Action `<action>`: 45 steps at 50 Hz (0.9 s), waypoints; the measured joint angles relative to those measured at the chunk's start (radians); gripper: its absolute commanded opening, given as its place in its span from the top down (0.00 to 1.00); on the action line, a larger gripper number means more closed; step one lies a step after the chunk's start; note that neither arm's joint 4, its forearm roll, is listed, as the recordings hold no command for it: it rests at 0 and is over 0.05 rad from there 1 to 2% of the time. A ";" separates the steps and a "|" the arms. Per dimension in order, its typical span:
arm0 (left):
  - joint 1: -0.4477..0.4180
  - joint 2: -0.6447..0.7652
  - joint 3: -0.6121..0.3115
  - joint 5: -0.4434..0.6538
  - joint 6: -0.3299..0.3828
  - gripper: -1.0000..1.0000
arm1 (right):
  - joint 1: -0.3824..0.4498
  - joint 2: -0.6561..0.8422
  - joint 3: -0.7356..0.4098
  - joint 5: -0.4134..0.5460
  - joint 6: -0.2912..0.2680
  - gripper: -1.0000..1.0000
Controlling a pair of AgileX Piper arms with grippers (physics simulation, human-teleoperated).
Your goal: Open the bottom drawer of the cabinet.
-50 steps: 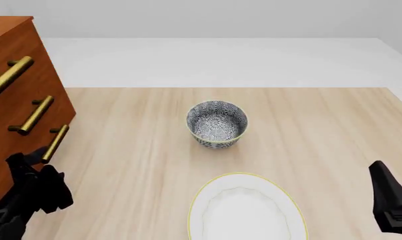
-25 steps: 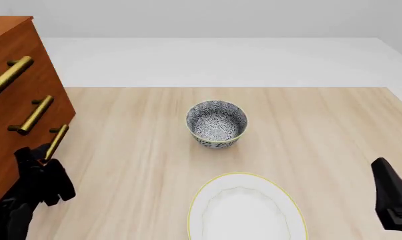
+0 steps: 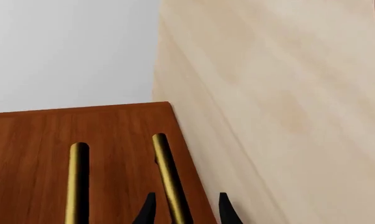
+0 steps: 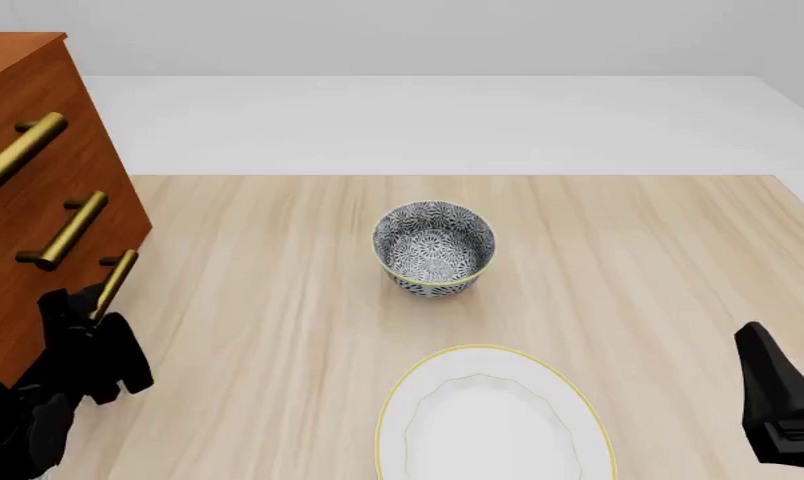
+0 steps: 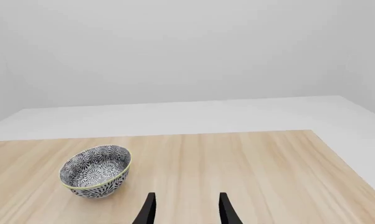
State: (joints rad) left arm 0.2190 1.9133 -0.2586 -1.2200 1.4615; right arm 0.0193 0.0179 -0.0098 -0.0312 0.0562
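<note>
The cabinet (image 4: 35,100) stands at the table's far left with three brass bar handles. The bottom drawer (image 4: 69,290) looks shut, its front flush with the ones above. Its handle (image 4: 114,280) is the lowest bar. My left gripper (image 4: 89,332) is right at that handle. In the left wrist view the gripper (image 3: 185,212) is open, and its fingers (image 3: 148,210) stand on either side of the bottom handle's bar (image 3: 165,168). The middle handle (image 3: 78,182) runs beside it. My right gripper (image 4: 776,395) is open and empty at the near right, as the right wrist view (image 5: 185,212) also shows.
A patterned bowl (image 4: 434,248) sits mid-table and also shows in the right wrist view (image 5: 95,170). A white plate with a yellow rim (image 4: 416,390) lies at the near edge in front of it. The table's right edge (image 4: 802,200) is near my right arm.
My left gripper has moved up and forward to the bottom handle and now straddles it. The right gripper has barely shifted. The drawer has not moved.
</note>
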 measured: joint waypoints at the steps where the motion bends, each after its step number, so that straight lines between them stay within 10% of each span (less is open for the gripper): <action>1: 0.001 0.003 -0.003 0.000 0.001 0.00 | 0.000 0.000 0.000 0.000 0.000 0.00; 45: 0.030 0.025 -0.022 0.000 -0.047 0.00 | 0.001 0.007 -0.063 0.055 -0.001 0.00</action>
State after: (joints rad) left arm 0.2489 1.9380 -0.2803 -1.2202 1.4142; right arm 0.0200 0.0253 -0.0725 0.0238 0.0554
